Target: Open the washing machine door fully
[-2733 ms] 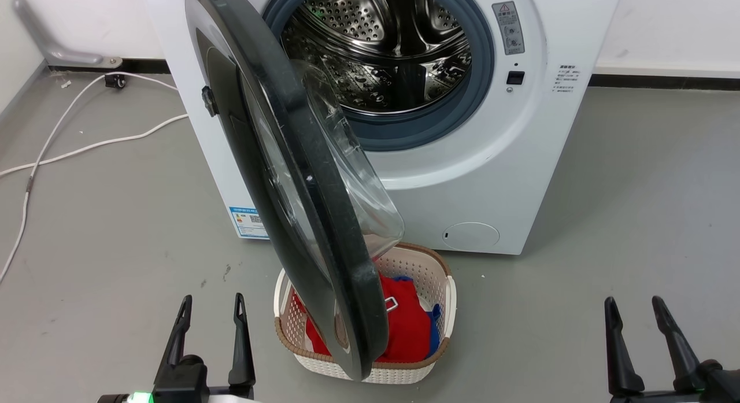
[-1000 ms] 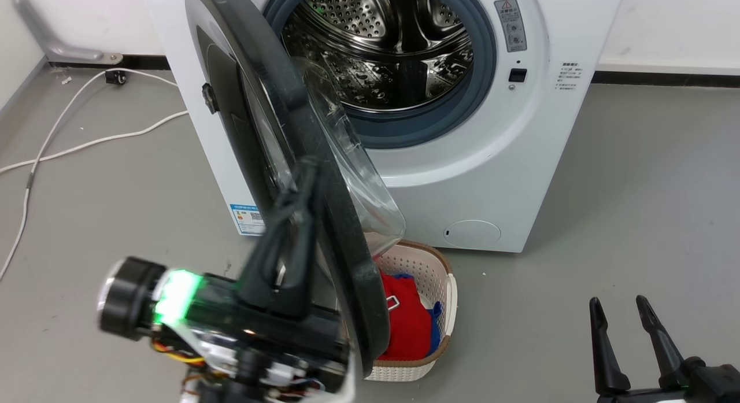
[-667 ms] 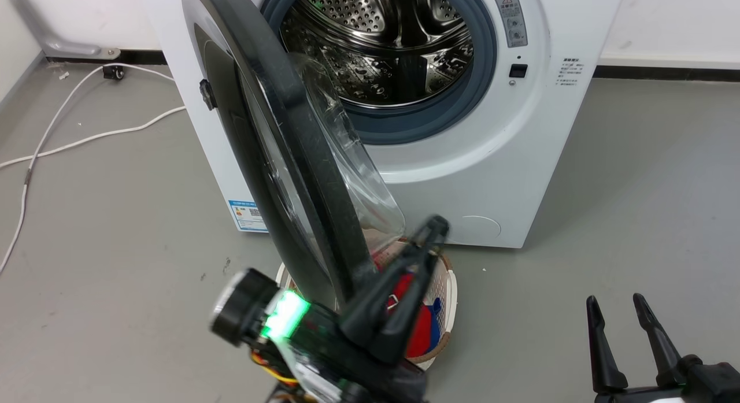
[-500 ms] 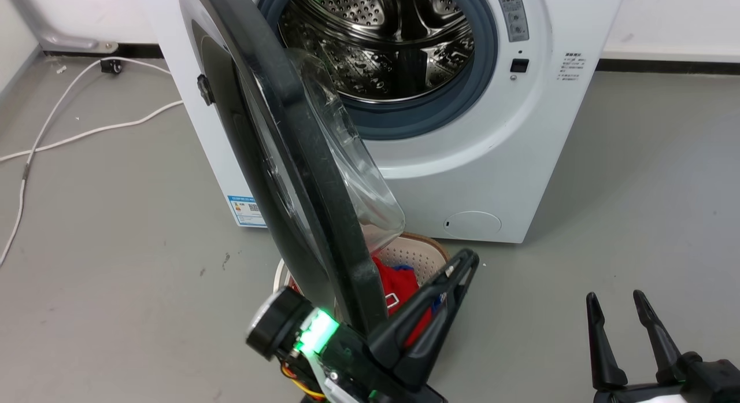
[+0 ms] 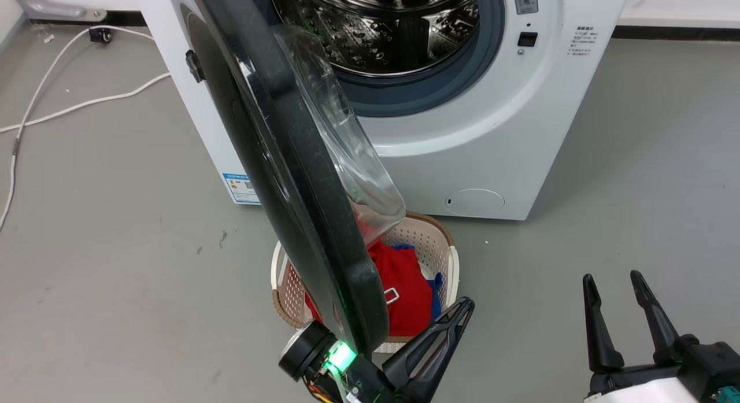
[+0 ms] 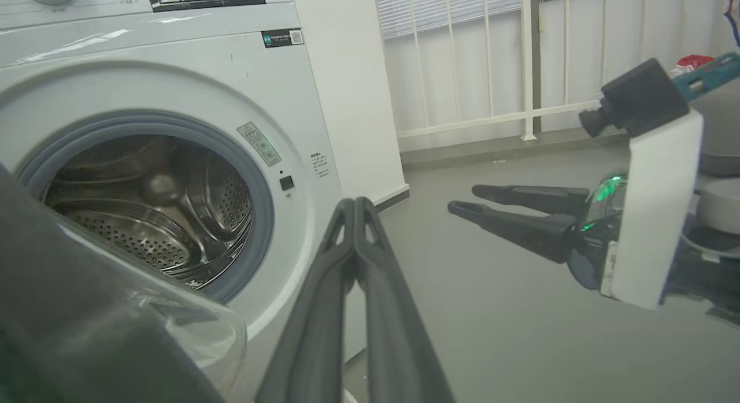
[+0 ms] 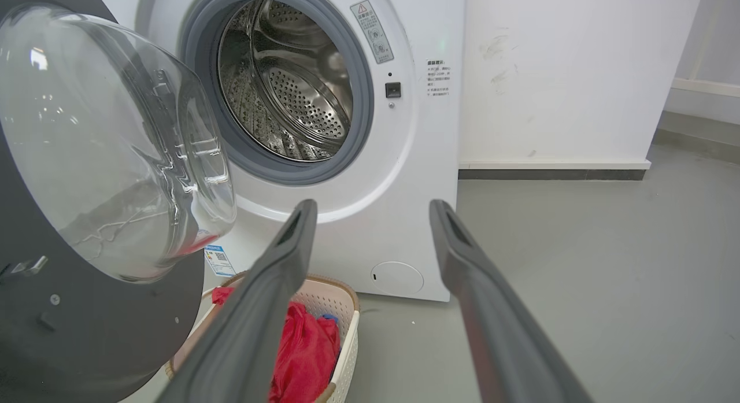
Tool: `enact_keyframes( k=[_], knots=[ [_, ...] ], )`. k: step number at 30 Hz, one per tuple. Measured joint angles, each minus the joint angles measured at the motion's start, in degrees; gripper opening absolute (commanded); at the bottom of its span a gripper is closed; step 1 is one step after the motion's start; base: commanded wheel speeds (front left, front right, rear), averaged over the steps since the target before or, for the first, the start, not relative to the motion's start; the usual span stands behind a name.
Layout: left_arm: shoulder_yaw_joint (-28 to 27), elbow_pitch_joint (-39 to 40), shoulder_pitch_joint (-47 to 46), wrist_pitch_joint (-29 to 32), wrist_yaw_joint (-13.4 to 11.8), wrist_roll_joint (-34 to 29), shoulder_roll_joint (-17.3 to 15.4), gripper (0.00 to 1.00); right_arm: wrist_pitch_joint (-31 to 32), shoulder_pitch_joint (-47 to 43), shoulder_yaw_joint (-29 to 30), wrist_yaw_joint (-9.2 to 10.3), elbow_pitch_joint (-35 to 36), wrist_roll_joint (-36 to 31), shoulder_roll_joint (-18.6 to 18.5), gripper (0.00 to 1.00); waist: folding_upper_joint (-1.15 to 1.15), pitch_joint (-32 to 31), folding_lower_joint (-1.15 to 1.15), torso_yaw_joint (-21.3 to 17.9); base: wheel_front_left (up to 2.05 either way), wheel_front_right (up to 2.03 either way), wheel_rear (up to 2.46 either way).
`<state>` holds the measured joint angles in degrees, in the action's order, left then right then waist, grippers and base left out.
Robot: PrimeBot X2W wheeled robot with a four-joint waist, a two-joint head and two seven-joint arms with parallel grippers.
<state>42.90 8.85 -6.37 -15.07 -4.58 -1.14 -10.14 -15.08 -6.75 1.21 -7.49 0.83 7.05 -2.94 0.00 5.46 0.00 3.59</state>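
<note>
Half done: washing machine door swung partway off washing machine front, over laundry basket. Your left gripper pinched closed, empty, beside door's lower rim; right gripper spread, empty. Rest of swing left to do.

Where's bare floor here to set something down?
Bare grey floor right of the white washing machine, ahead of the right end effector; also left, toward the white cables. Crowded beneath the round black door: cream perforated basket, left end effector.
</note>
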Motion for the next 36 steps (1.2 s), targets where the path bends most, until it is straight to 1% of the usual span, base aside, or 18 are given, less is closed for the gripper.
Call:
enact_keyframes(
  k=[8,12,25,33,36],
  knots=[
    [-1.1,-5.9,0.8,0.0,-1.1,1.9,0.1,0.0,0.0,0.7,0.1,0.0,-0.4,-0.1,0.0,1.0,0.0,1.3,0.0,0.0,0.0,0.0,0.0],
    [-2.7,-7.7,1.6,0.0,-2.1,2.8,0.2,0.0,0.0,0.8,0.1,0.0,-0.7,-0.1,0.0,1.0,0.0,1.5,0.0,0.3,0.0,0.0,0.0],
    [-6.9,-7.0,5.7,-0.1,-4.1,3.3,0.2,0.0,0.0,0.5,0.6,0.0,-1.3,0.0,0.0,1.0,0.0,0.5,0.0,3.2,0.0,0.0,0.0],
    [-11.5,-5.3,9.8,-0.3,-6.8,3.6,-0.5,0.0,0.0,-0.5,0.8,0.0,-1.5,0.3,0.0,1.0,0.0,-0.4,0.0,5.7,0.0,0.0,0.0],
    [-14.4,-5.0,10.6,-0.2,-8.1,3.8,-1.7,0.0,0.0,-0.9,0.9,0.0,-1.6,0.3,0.0,1.0,0.0,-0.6,0.0,6.7,0.0,0.0,0.0]
  ],
)
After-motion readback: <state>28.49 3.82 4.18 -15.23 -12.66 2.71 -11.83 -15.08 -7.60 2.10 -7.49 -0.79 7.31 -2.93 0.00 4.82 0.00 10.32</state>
